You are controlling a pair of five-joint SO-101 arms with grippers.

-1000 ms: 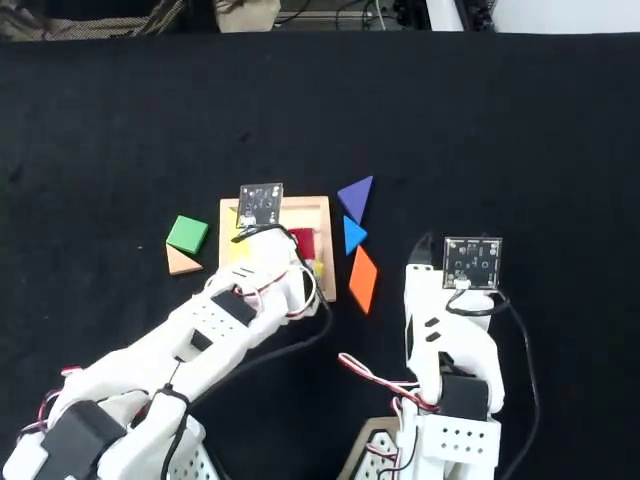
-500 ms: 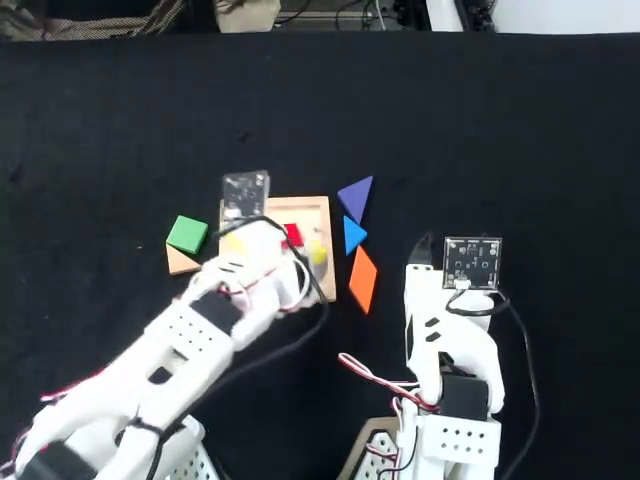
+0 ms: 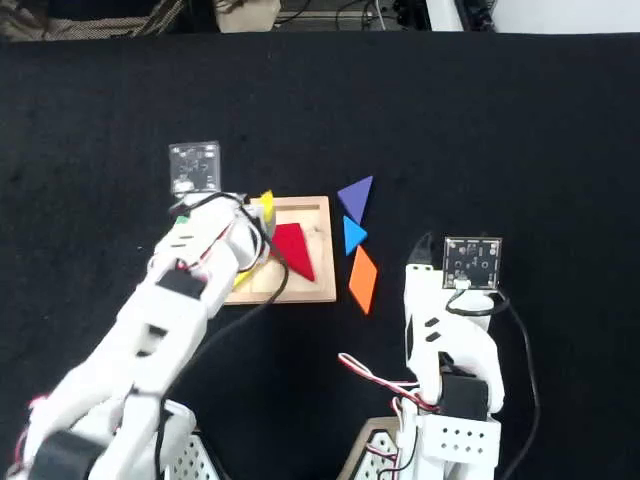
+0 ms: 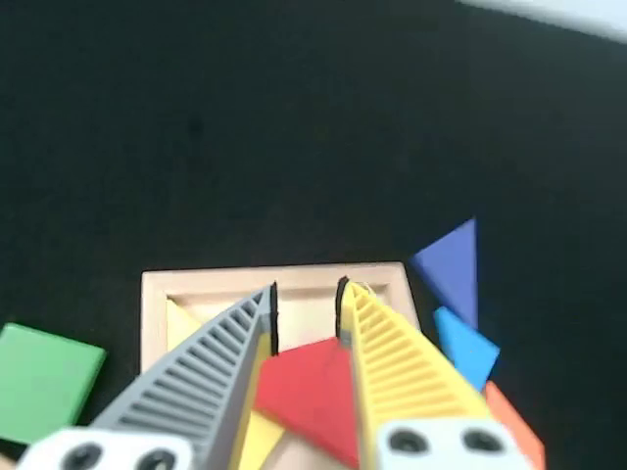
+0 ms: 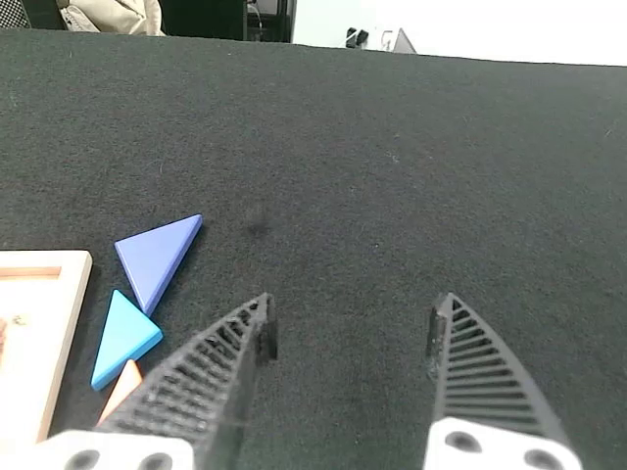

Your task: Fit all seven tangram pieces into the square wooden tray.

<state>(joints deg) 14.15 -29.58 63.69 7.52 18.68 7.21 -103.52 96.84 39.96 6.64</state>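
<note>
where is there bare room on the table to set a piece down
Bare cloth lies beyond the far side of the tray and right of the purple triangle. Crowded: the strip between tray, blue triangle and orange piece.

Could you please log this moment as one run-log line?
left gripper: open, above tray | red triangle: in tray | right gripper: open

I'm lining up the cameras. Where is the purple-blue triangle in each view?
High view: purple-blue triangle on the cloth, just off the wooden tray's far right corner.
Left wrist view: triangle beside the tray's corner.
Right wrist view: triangle near the tray rim.
Shared landmark: the light blue triangle right next to it.
</note>
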